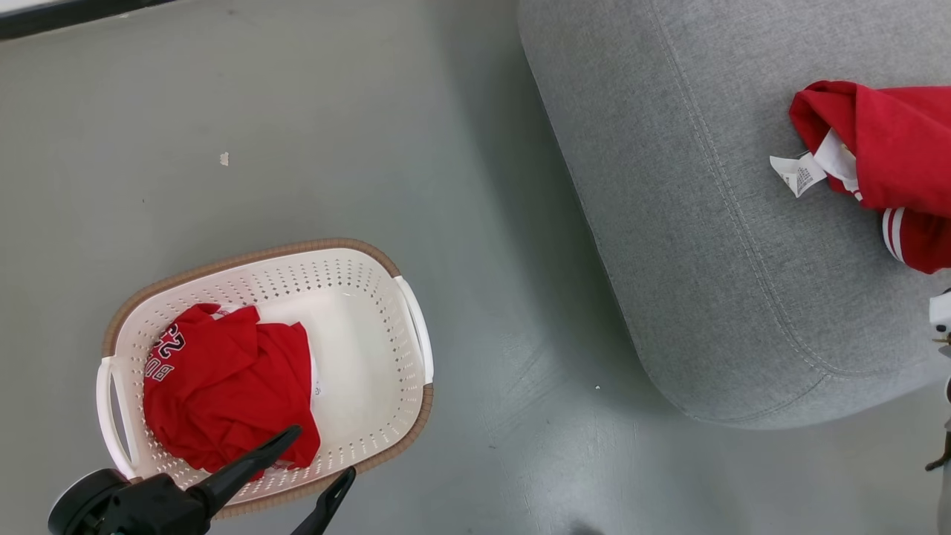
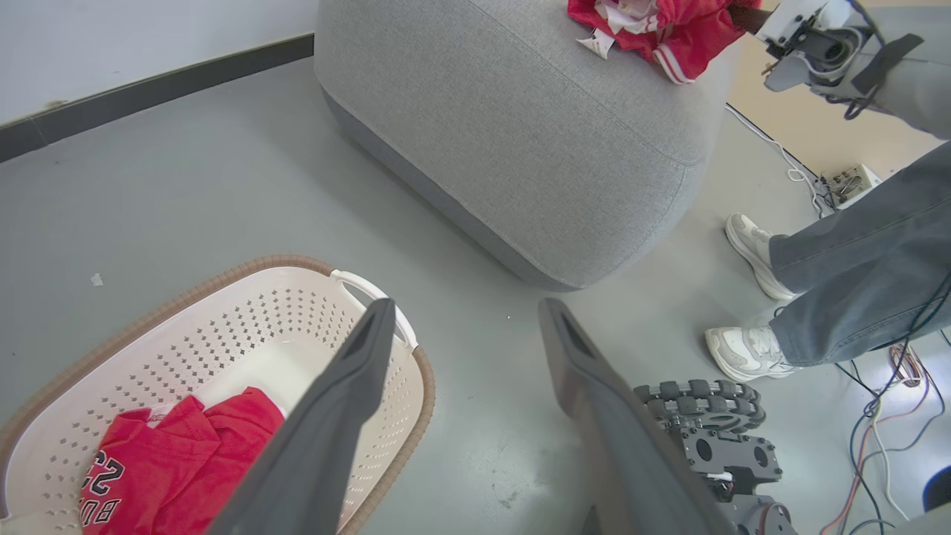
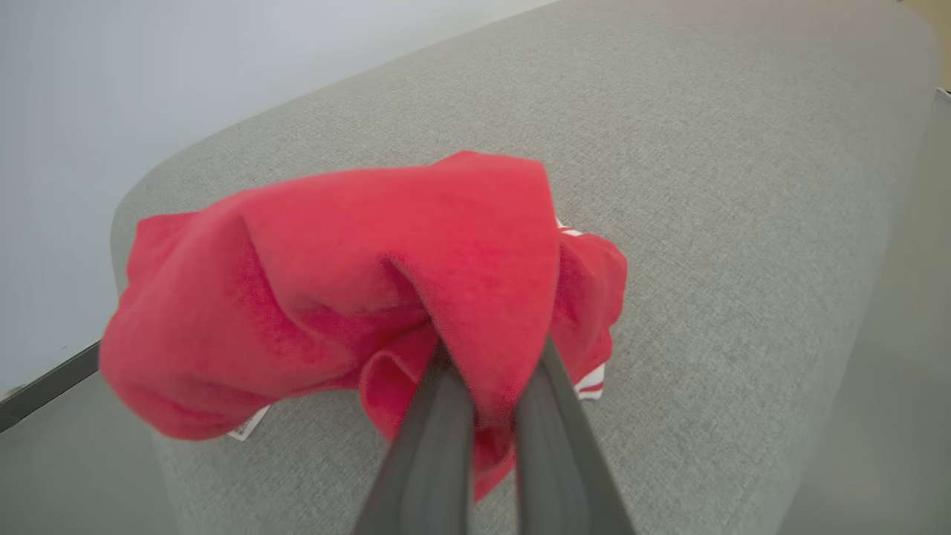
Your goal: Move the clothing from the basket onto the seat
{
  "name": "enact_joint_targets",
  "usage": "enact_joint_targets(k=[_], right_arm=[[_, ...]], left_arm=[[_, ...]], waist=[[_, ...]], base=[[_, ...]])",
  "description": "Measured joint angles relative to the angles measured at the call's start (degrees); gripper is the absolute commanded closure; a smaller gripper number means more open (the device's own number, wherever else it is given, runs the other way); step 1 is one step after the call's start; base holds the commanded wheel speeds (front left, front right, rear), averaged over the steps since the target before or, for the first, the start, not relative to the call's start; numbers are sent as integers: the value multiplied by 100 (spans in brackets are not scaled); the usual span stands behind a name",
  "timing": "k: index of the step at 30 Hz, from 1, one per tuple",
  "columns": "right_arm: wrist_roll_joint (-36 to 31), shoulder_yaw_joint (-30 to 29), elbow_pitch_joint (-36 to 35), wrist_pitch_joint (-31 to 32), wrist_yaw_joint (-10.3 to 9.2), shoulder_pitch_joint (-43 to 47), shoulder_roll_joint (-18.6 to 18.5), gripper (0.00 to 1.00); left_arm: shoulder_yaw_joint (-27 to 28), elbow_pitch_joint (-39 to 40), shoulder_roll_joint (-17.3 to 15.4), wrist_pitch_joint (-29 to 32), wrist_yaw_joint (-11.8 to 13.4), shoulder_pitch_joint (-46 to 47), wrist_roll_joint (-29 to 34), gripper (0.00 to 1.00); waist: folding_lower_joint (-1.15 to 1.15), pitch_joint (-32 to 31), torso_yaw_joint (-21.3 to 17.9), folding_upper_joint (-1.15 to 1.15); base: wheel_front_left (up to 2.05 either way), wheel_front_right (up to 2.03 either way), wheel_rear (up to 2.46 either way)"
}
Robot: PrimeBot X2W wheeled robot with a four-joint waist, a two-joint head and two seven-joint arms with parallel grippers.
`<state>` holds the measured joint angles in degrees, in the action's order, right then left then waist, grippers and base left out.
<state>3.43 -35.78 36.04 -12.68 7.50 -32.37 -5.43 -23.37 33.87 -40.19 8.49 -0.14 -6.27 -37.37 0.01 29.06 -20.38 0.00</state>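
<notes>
Right hand (image 3: 494,364) pinching bunched red clothing (image 3: 334,282) | white trim | over seat (image 3: 743,223)

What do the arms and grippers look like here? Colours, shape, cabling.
Left gripper: two long matte black jaws tapering to narrow tips, on a black body with a round housing. Right gripper: same dark grey tapered jaws. Its wrist is white, with a black strap and thin black cables.
</notes>
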Motion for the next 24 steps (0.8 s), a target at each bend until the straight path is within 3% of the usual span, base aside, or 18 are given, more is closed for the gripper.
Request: enact_joint_targets(k=[1,3,4,24], right_arm=[[-24,-38,58,0,0,-64,-8,60],[-132,-31,107,0,1,-112,-13,16],[-178,-31,127,0,0,-114,-12,0],[-772,146,137,7,0,-47,109,0]], left_arm=[[16,10,-3,-9,-1,0,0,0],[23,9,-4,-35,-2,0,-1,0],[30,8,-4,-54,-3,0,-9,0],[-42,-130,231,-337,-112,43,-187,0]], waist=[[0,18,5,0],[0,21,12,0],[0,19,15,0],[0,-248,102,0]], base=[[0,0,0],[0,0,0],[0,0,0],[0,0,0]])
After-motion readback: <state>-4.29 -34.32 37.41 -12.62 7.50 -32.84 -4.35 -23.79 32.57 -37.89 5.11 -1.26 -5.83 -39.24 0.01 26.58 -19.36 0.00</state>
